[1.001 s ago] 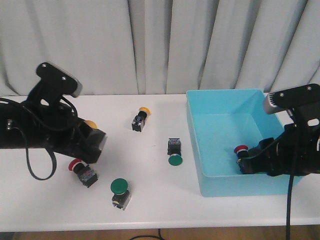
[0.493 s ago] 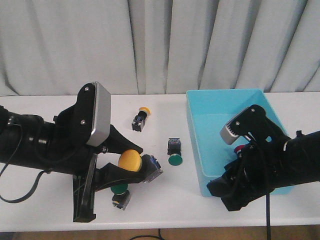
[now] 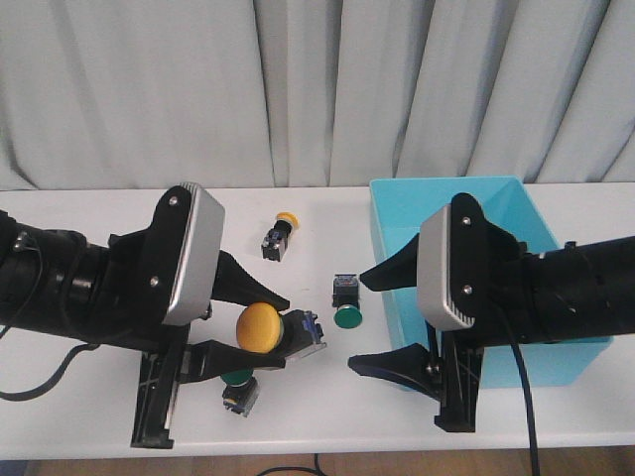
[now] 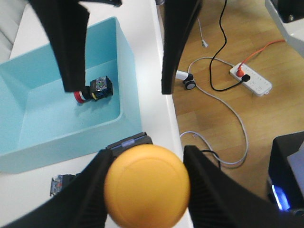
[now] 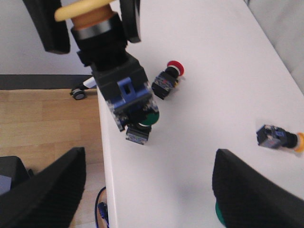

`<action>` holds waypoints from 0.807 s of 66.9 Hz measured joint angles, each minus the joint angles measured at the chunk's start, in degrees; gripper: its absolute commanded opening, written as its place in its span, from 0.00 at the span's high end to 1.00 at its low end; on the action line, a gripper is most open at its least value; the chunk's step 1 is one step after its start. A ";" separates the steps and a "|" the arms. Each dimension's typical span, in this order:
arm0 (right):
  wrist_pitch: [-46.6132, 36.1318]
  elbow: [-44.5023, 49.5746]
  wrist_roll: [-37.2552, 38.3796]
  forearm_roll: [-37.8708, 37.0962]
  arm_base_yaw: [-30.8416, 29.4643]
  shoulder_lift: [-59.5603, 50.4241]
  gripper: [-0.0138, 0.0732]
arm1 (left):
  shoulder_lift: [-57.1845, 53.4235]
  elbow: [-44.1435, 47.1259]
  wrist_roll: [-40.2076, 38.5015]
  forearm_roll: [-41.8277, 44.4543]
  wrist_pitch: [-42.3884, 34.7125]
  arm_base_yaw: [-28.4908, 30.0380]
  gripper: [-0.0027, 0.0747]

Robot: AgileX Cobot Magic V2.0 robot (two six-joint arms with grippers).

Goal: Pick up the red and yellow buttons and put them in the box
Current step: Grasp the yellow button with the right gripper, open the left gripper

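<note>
box (image 3: 501,193): sitting on counter (image 3: 317,213), R side, w/ red button (image 4: 94,90) lying inside
L gripper (image 3: 260,326): jaws pinching yellow button (image 3: 260,327) above counter
R gripper (image 3: 397,317): jaws spreading wide, gripping nothing, just L of box

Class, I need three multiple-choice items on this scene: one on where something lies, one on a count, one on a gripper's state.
1. Where is the red button that the left wrist view shows past the gripper?
A. in the box
B. on the floor
C. in the right gripper

2. How many green buttons are on the table?
A. none
B. two
C. four

3. What is the left gripper doing?
A. hanging open and empty
B. gripping a green button
C. gripping a yellow button

Answers:
1 A, it lies on the floor of the box.
2 B, one mid-table, one below the left gripper.
3 C, the yellow button sits between its fingers.
</note>
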 measured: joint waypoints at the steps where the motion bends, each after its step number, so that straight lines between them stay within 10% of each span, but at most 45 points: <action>1: 0.39 -0.23 -0.22 0.14 0.00 0.27 0.25 | 0.00 0.00 0.46 0.00 0.04 0.00 0.74; 54: -8.60 -4.51 -8.61 -1.11 14.88 7.96 0.40 | 0.00 0.00 7.21 -0.01 2.89 0.00 0.73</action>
